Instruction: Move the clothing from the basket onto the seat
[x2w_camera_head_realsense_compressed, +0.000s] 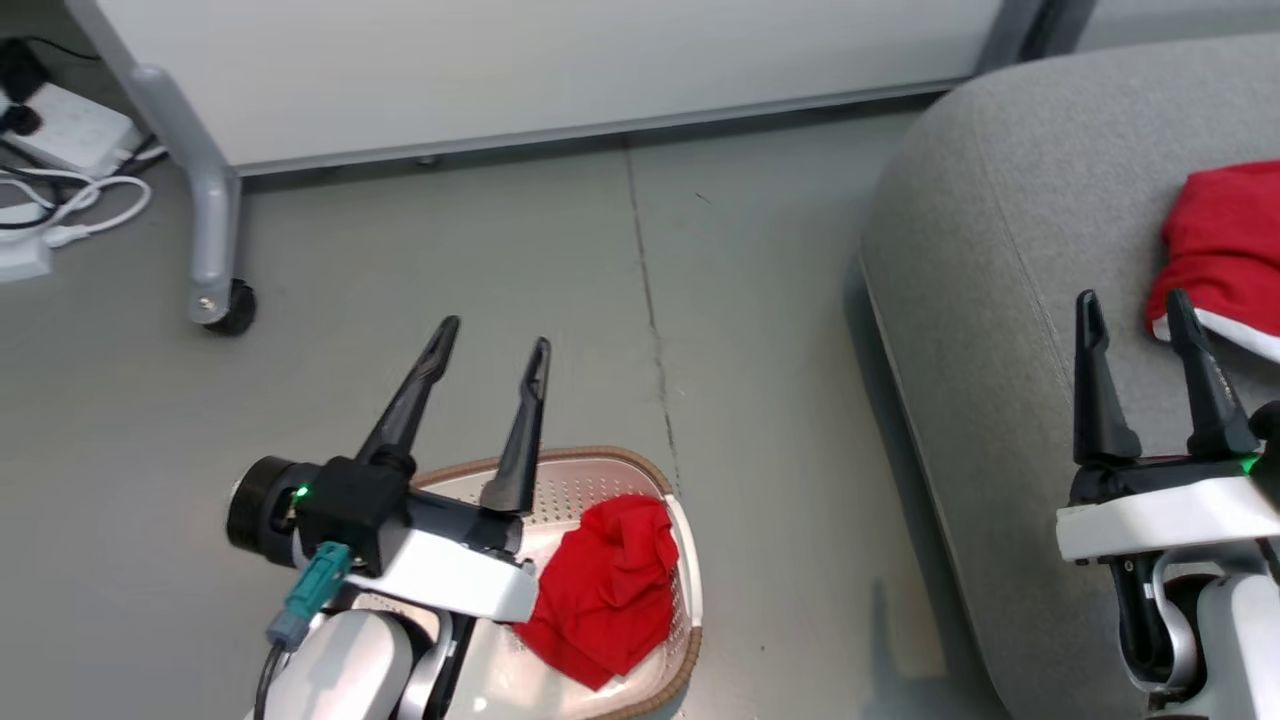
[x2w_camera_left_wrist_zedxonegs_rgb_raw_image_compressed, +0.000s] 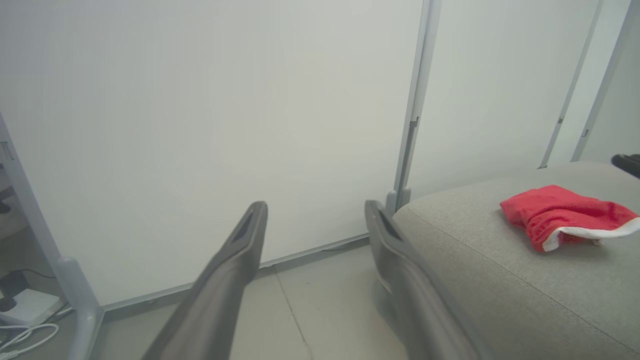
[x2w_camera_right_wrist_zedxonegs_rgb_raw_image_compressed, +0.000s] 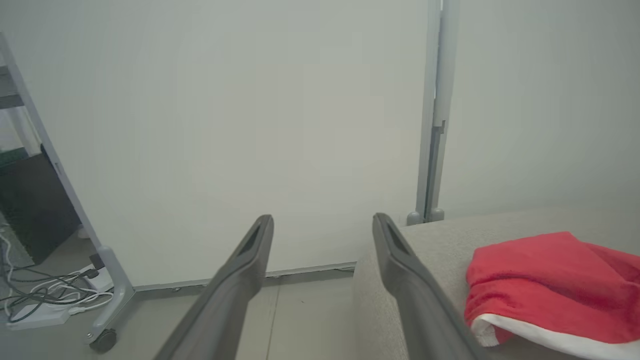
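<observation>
Left claw (x2w_camera_head_realsense_compressed: 495, 335) is being held spread by the basket (x2w_camera_head_realsense_compressed: 640, 462) with red cloth (x2w_camera_head_realsense_compressed: 610, 590); right claw (x2w_camera_head_realsense_compressed: 1132, 297), spread too, by white-trimmed red cloth (x2w_camera_head_realsense_compressed: 1220, 250) on the seat (x2w_camera_head_realsense_compressed: 980, 250).

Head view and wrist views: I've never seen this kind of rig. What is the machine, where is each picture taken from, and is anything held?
This is a wheeled robot with two arms, each ending in a two-fingered tool. The head view looks down from its head: the left tool is open by the basket, which stands on the floor and holds one red garment. The right tool is open by the grey seat, where a red garment with white trim lies. Each wrist view looks forward from that arm's wrist. Nothing is held.
</observation>
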